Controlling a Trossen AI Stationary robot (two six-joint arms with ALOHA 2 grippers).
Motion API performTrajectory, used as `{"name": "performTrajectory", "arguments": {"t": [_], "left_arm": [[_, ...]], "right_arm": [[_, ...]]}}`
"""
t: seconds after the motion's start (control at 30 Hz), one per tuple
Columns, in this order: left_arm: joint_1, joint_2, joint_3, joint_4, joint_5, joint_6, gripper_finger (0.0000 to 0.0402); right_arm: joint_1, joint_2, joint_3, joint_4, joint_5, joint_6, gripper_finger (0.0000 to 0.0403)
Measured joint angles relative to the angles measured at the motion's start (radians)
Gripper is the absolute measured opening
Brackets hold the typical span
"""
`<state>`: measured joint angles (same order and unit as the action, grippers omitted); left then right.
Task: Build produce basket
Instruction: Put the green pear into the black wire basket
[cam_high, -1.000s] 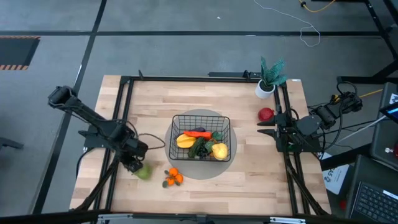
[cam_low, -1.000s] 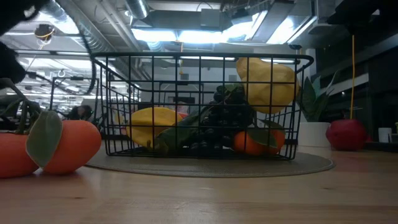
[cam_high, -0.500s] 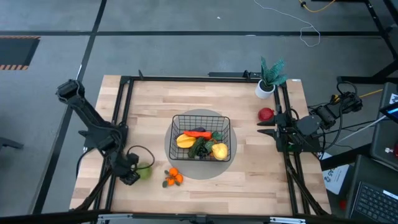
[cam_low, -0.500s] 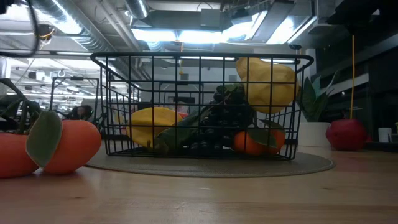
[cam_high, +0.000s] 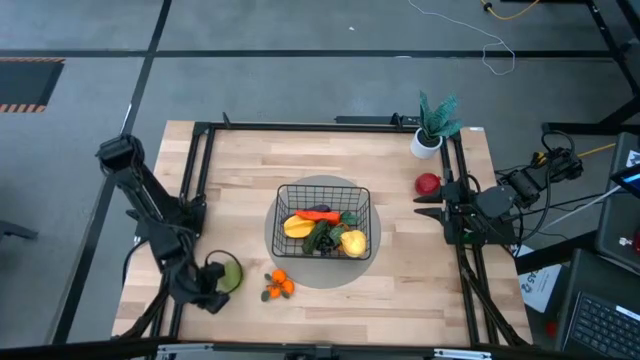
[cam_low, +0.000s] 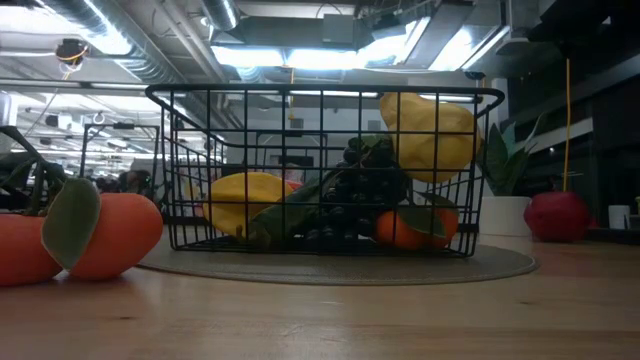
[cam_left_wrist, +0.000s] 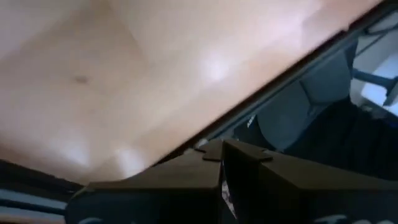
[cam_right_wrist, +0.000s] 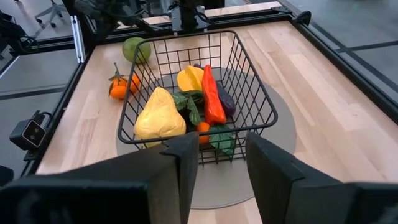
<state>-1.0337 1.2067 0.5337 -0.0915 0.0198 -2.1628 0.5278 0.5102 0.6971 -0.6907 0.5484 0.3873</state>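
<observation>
Left claw (cam_high: 212, 296) retreated, one pear (cam_high: 229, 275), three oranges (cam_high: 279, 285)

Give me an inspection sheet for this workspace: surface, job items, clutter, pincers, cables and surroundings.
Surface: wooden table inside a black frame; grey round mat under the basket.
Job's things: black wire basket at table centre holds carrot, yellow pieces, grapes and an orange. Outside it: small oranges, green pear, red apple.
Clutter: potted plant at the far right corner.
Pincers: left pincer beside the pear at the near left edge; right pincer open, waiting at the right edge.
Cables: loose white cable on the floor.
Surroundings: grey floor; ceiling lights in the low view.
</observation>
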Motion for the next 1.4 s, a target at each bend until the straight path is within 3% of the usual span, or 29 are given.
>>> {"name": "performTrajectory", "arguments": {"t": [0.13, 0.27, 0.43, 0.6, 0.7, 0.97, 1.4], "left_arm": [[-0.019, 0.062, 0.096, 0.002, -0.005, 0.082, 0.0], [-0.054, 0.106, 0.24, -0.028, -0.117, 0.171, 0.0], [-0.075, 0.216, 0.43, -0.24, -0.251, 0.247, 0.0], [-0.074, 0.375, 0.568, -0.433, -0.262, 0.262, 0.0], [-0.063, 0.437, 0.583, -0.465, -0.251, 0.261, 0.0], [0.028, 0.539, 0.584, -0.545, -0.107, 0.209, 0.0], [0.158, 0.544, 0.584, -0.733, -0.043, 0.349, 0.0]], "right_arm": [[0.0, 0.0, 0.0, 0.001, 0.024, -0.027, 0.0124], [0.0, 0.0, 0.0, 0.005, 0.059, -0.025, 0.0124], [0.0, 0.0, 0.0, 0.023, 0.06, -0.024, 0.0124], [0.0, 0.0, 0.0, 0.046, 0.06, -0.024, 0.0124], [0.0, 0.0, 0.0, 0.045, 0.061, -0.025, 0.0124], [0.0, 0.0, 0.0, 0.044, 0.063, -0.027, 0.0124], [0.0, 0.0, 0.0, 0.042, 0.063, -0.03, 0.0124]]}}
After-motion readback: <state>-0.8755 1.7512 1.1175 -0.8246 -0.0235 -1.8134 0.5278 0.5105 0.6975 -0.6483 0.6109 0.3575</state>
